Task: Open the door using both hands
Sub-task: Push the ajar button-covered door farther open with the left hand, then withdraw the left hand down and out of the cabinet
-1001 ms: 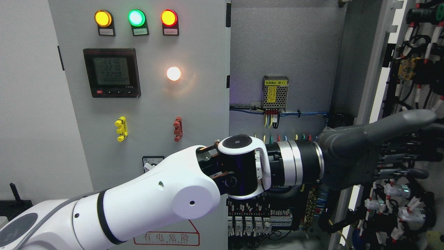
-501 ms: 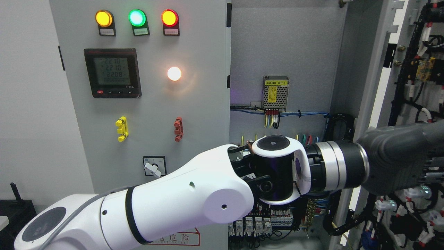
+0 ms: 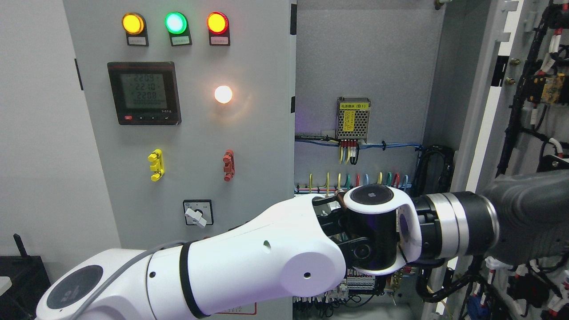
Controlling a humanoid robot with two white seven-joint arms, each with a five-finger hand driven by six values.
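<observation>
We judge the right-hand cabinet door (image 3: pixel 502 89), swung open at the picture's right, stiff, heavy sheet metal best pushed near its free edge, though our left hand (image 3: pixel 529 213) runs off-frame, grip unreadable.

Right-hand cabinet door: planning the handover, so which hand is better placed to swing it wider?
Left. The left hand already reaches across to the open door at the picture's right; the right hand isn't in view.
</observation>
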